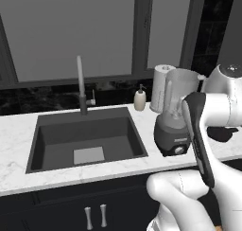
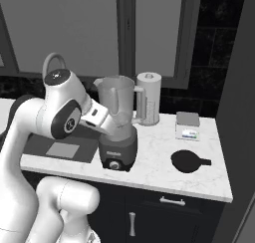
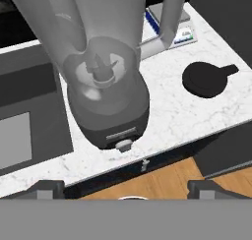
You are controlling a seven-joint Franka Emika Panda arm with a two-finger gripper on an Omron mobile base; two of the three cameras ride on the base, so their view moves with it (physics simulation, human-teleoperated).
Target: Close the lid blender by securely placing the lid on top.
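Jaws spread wide, empty, in front of the blender (image 3: 106, 94); lid (image 3: 205, 79) lies on bare worktop (image 3: 167, 116) well apart, near the front edge.

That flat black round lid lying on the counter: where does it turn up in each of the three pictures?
Left base view: the lid peeks out at the right edge, partly hidden behind the white arm.
Right base view: lower right of centre, flat on the marble counter.
Hand view: upper right, on the counter.
Shared landmark: the blender, with the lid beside it on the side away from the sink.
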